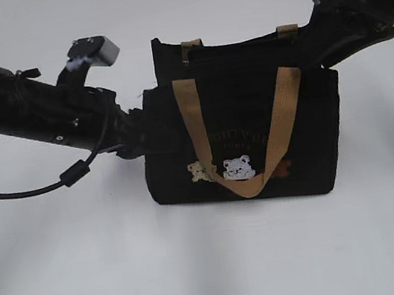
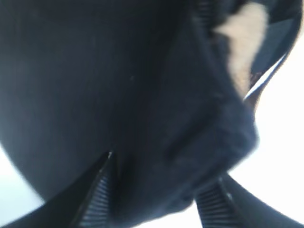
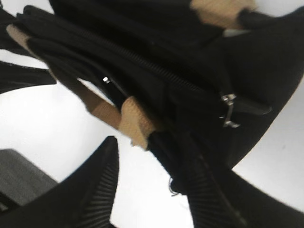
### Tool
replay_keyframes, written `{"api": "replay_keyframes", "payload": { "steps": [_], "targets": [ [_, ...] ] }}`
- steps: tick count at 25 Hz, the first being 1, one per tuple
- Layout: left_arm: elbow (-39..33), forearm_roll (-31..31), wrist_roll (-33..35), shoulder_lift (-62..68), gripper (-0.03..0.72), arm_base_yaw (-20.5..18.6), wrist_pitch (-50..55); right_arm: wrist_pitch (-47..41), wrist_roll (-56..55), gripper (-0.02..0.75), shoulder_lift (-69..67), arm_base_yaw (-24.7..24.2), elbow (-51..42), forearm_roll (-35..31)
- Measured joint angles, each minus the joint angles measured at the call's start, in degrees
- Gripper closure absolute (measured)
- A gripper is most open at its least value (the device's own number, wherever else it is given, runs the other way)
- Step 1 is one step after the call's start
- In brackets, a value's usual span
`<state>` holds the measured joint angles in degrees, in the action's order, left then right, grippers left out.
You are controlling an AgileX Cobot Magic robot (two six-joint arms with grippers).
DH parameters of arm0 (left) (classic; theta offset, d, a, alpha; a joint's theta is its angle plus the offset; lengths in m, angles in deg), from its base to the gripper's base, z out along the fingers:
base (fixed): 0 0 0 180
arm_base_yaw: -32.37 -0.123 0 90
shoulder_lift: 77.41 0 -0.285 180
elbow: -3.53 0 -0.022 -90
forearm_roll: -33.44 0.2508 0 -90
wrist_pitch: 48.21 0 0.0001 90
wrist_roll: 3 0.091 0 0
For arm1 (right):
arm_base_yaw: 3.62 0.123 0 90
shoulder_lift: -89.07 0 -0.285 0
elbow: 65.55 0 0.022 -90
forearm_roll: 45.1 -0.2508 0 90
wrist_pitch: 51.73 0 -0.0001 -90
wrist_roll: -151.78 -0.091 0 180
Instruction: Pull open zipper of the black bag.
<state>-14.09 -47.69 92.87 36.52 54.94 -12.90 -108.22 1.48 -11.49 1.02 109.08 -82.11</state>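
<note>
Meanwhile the left hand (image 2: 156, 199) is open around the black bag's edge; the right hand (image 3: 152, 190) stands spread.

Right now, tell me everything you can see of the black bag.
The black bag is a small rectangular tote of dark fabric, standing upright on the white table. Tan webbing handles hang down its front, over small bear patches and faint gold lettering. The zipper runs along its top, with a silver metal pull near one end. The left end effector has fabric at the bag's left end between its fingers; the right arm reaches its top right corner.
</note>
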Motion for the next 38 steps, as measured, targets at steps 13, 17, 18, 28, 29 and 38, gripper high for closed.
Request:
{"api": "replay_keyframes", "payload": {
  "steps": [13, 17, 18, 28, 29, 38],
  "targets": [
    [-12.5, 47.0, -65.8, -31.2, 0.4, 0.0, -1.1, -12.2, -23.0, 0.451, 20.7, 10.7, -6.9, 23.6],
    [-19.1, 59.9, -80.2, -46.9, 0.401, 0.0, 1.8, -12.4, -25.0, 0.451, 34.6, 11.2, -19.8, 28.0],
    [-20.3, 62.7, -83.5, -51.3, 0.401, 0.0, 3.6, -12.3, -25.1, 0.451, 38.3, 11.3, -23.3, 28.9],
    [-27.9, 77.7, -94.6, -87.9, 0.401, 0.1, 23.3, -8.7, -23.9, 0.451, 73.1, 11.3, -43.2, 30.5],
    [-28.6, 78.0, -94.6, -90.9, 0.401, 0.1, 24.1, -8.1, -23.7, 0.451, 76.0, 11.3, -43.7, 30.5],
    [-29.4, 78.4, -94.8, -106.6, 0.407, 0.1, 25.6, -6.8, -21.7, 0.452, 92.8, 11.4, -44.0, 30.4]
  ]
}}
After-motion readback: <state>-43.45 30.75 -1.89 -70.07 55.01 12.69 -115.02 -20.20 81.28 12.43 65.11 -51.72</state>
